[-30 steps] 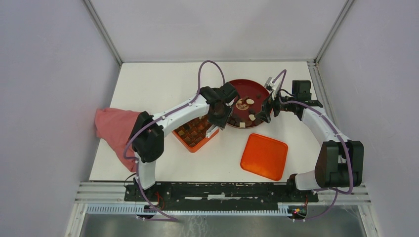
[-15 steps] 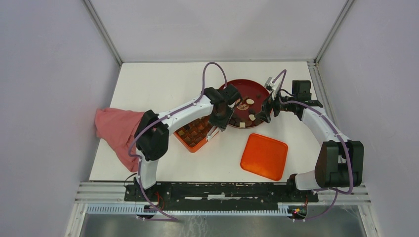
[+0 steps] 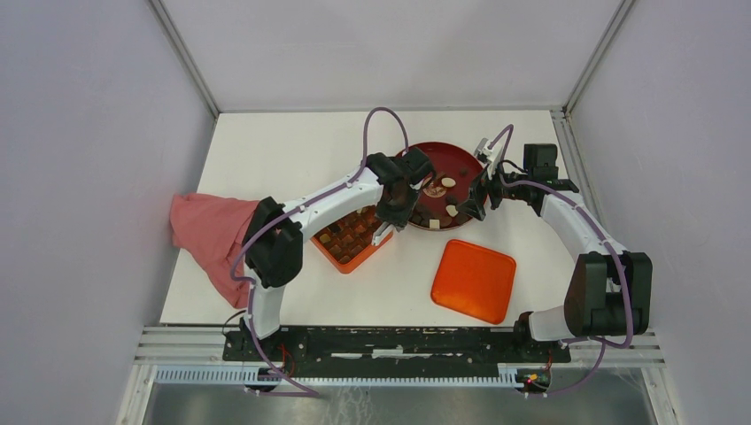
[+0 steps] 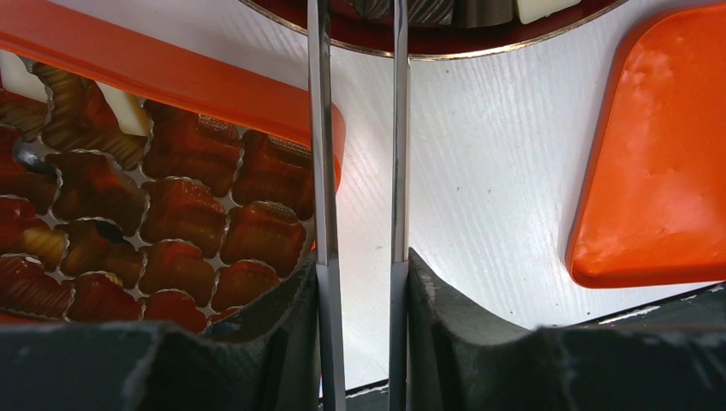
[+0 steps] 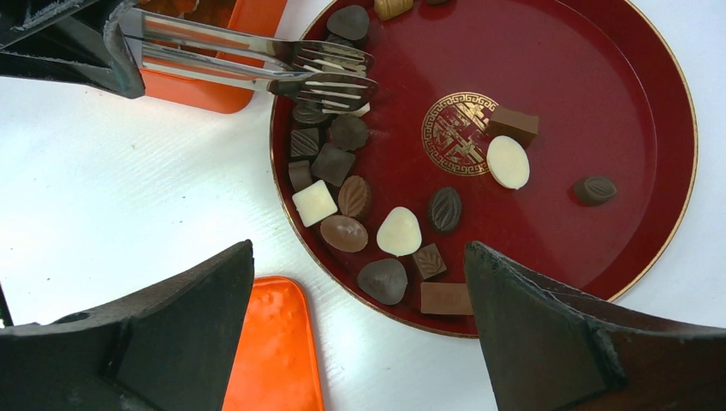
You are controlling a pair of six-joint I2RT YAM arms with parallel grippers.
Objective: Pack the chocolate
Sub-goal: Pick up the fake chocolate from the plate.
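Hovering over chocolate [image 5: 332, 163], left gripper [image 5: 365, 71] narrowly parted, hold unclear, right gripper [image 5: 360, 248] wide open, empty

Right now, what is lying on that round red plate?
Loose chocolates in dark, brown and cream, crowded toward one side of the plate, and a gold emblem at its middle. The left arm's forked metal fingers hang over a few pieces, hiding them partly.

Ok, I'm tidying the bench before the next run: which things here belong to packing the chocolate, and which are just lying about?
In use: small brown and cream chocolate pieces; round dark-red plate; orange square compartmented box; metal fork-tipped tongs; probably the flat orange lid.
Lying about: crumpled pink cloth.
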